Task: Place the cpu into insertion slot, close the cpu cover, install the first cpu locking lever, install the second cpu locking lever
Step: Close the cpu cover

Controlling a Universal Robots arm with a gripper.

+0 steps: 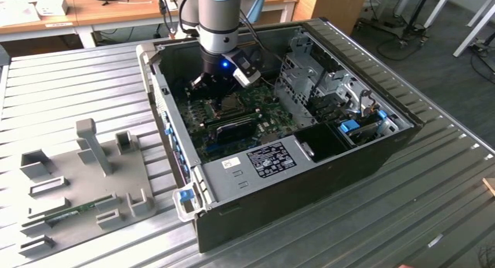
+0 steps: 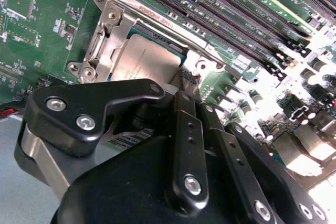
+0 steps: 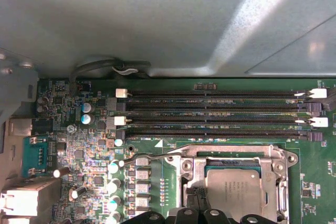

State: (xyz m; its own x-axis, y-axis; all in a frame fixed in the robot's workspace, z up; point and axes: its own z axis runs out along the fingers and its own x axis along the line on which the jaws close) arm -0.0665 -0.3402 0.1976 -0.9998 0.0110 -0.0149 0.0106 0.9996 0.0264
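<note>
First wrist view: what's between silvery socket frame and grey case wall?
Four long black memory slots, side by side on the green circuit board, in the first wrist view.

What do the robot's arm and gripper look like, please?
The arm is a silver-grey cylinder with light blue trim near its top and a black wrist section showing a small blue light. A pale boxy module is mounted beside it, and dark cables run alongside. In the second wrist view the gripper is matte black, built of jointed links with silver screws.
</note>
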